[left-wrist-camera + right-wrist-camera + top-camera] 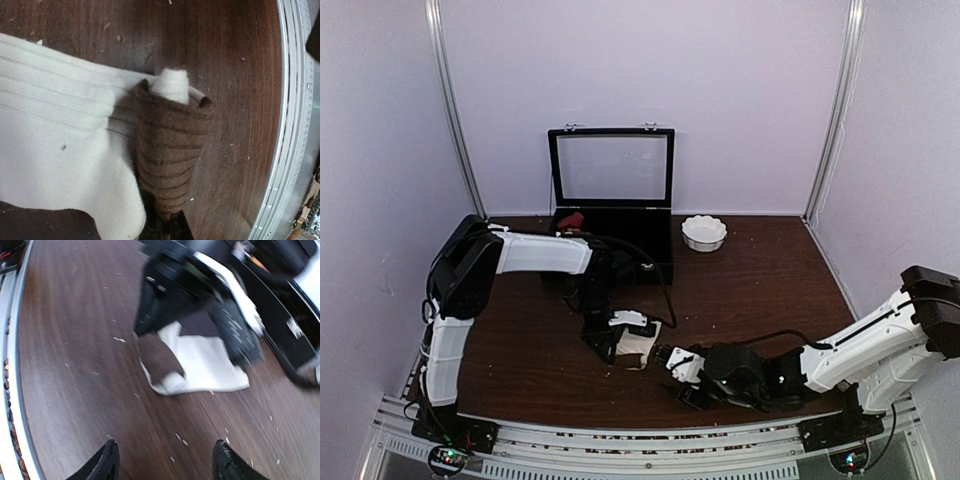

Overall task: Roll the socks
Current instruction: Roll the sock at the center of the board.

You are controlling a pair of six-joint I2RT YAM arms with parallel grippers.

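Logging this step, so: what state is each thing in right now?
Cream sock: flat, end rolled.
Brown ribbed sock: wrapped round that roll.
Left gripper: shut on brown ribbed sock.
Right gripper: open, empty.
Display case: lid up.
Bowl: upright.

The place is a robotics lab test cell. Plain pale lilac wall panels [740,90] joined by slim aluminium corner posts [450,110] box in a dark brown wooden desk [760,290]. At 6 o'clock a slotted aluminium rail [650,440] carries two white-and-black robot arms, left [535,253] and right [860,350], with trailing black cables [665,290] and small lit circuit boards [447,458]. At 12 o'clock stands a black glass-lidded display case [612,190], with a white fluted ceramic bowl [704,232] at 1 o'clock.
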